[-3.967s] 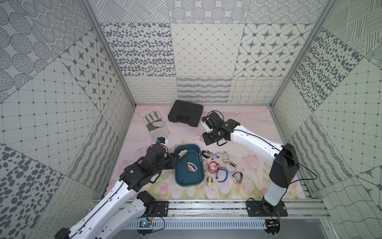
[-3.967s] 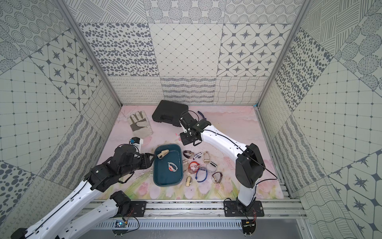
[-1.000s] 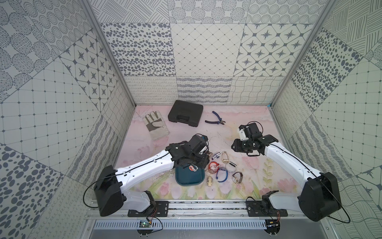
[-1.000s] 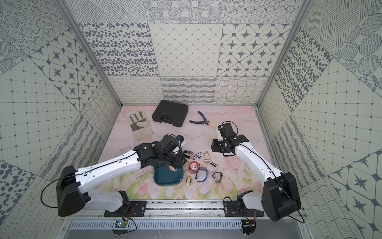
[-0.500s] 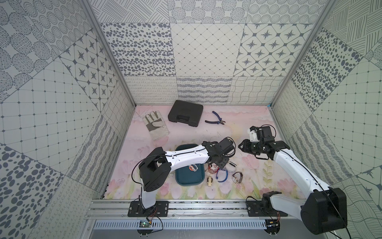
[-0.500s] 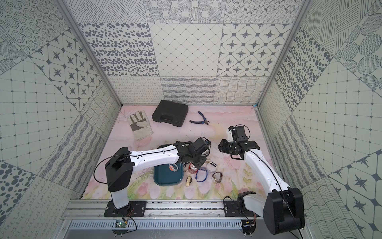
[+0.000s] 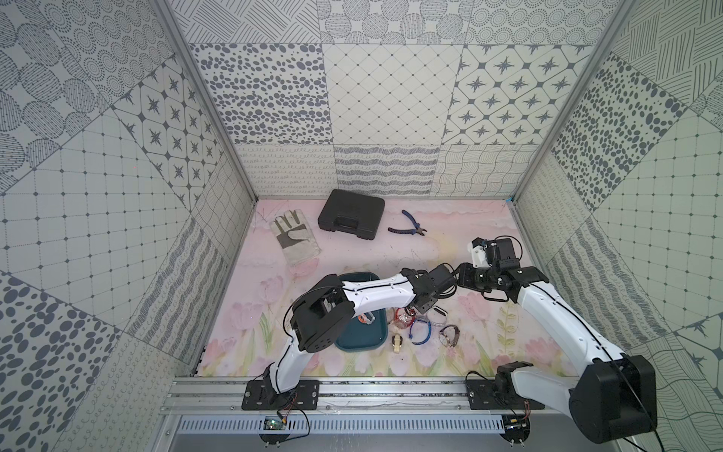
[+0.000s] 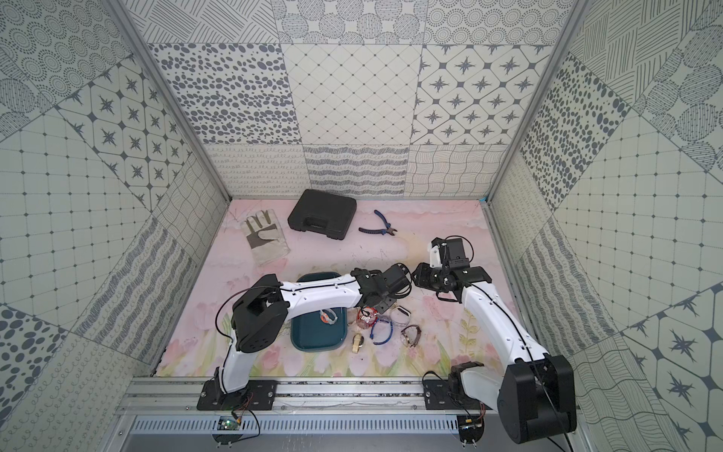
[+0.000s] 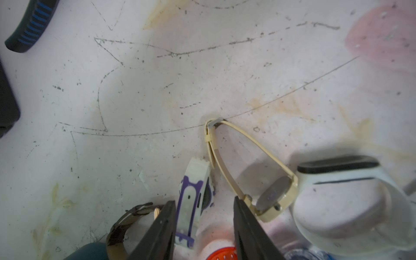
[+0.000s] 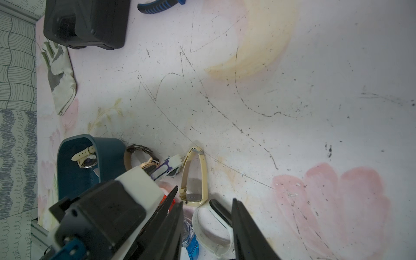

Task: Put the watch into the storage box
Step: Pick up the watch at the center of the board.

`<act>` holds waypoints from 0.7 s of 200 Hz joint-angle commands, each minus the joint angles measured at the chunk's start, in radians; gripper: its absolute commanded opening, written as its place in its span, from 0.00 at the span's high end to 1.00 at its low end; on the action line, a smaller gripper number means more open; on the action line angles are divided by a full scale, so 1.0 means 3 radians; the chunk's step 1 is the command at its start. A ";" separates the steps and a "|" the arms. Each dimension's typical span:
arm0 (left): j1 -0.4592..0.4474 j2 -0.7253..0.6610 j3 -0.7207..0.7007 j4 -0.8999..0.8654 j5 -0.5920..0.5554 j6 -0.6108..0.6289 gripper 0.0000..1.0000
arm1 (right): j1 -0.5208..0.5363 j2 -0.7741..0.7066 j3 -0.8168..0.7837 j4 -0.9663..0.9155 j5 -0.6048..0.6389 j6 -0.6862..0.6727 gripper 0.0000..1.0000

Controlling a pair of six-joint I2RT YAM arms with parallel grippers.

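Observation:
The storage box (image 7: 358, 341) is a dark teal tray at front centre, seen in both top views (image 8: 313, 338), with a cream-strap watch (image 10: 85, 157) inside. To its right several watches lie bunched on the mat. My left gripper (image 9: 203, 202) reaches across the tray, low over the bunch and open. A white and purple watch (image 9: 191, 191) lies between its fingers, next to one of them, and a beige thin-strap watch (image 9: 276, 198) lies just outside the other. My right gripper (image 10: 207, 201) hovers open above a white band watch (image 10: 213, 216), close beside the left gripper.
A black hard case (image 7: 350, 219), blue-handled pliers (image 7: 409, 227) and a work glove (image 7: 295, 240) lie along the back of the mat. A brown-strap watch (image 9: 126, 220) sits against the tray. Blue (image 7: 420, 330) and red (image 7: 403, 315) watches lie nearer the front.
My left arm has shifted a little right, over the bunch of watches, and its jaws have narrowed a little. The right gripper has barely moved.

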 commanded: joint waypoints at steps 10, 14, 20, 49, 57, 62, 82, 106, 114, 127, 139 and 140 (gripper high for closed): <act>-0.0017 0.0102 0.0085 -0.0136 -0.0463 0.0190 0.56 | -0.0013 -0.0065 -0.0045 0.0103 -0.0042 -0.0055 0.60; -0.0015 0.0106 0.0084 -0.0136 -0.0468 0.0193 0.56 | -0.0009 -0.0071 -0.0043 0.0108 -0.0051 -0.0052 0.60; -0.0015 0.0110 0.0077 -0.0139 -0.0470 0.0199 0.56 | -0.0010 -0.0073 -0.0048 0.0113 -0.0063 -0.0056 0.60; -0.0005 0.0127 0.0038 -0.0093 -0.0496 0.0234 0.61 | -0.0013 -0.0066 -0.0069 0.0149 -0.0125 -0.0060 0.60; -0.0001 0.0130 0.0032 -0.0074 -0.0502 0.0245 0.60 | -0.0009 -0.0059 -0.0068 0.0149 -0.0144 -0.0061 0.60; -0.0002 0.0133 0.0022 -0.0058 -0.0522 0.0250 0.61 | -0.0012 -0.0059 -0.0071 0.0149 -0.0151 -0.0061 0.60; -0.0001 0.0157 0.0017 -0.0029 -0.0566 0.0271 0.62 | -0.0013 -0.0077 -0.0075 0.0156 -0.0155 -0.0062 0.60; 0.0009 0.0172 0.0001 -0.0003 -0.0605 0.0285 0.68 | -0.0013 -0.0083 -0.0083 0.0165 -0.0175 -0.0067 0.60; 0.0010 0.0180 0.0000 0.0006 -0.0613 0.0291 0.71 | -0.0010 -0.0082 -0.0093 0.0170 -0.0185 -0.0069 0.60; 0.0012 0.0187 0.0003 0.0030 -0.0632 0.0311 0.76 | -0.0008 -0.0084 -0.0092 0.0180 -0.0206 -0.0067 0.59; 0.0012 0.0184 0.0016 0.0028 -0.0654 0.0315 0.79 | -0.0010 -0.0083 -0.0089 0.0180 -0.0227 -0.0070 0.59; 0.0010 0.0185 0.0016 0.0028 -0.0654 0.0316 0.79 | -0.0012 -0.0081 -0.0088 0.0180 -0.0227 -0.0068 0.59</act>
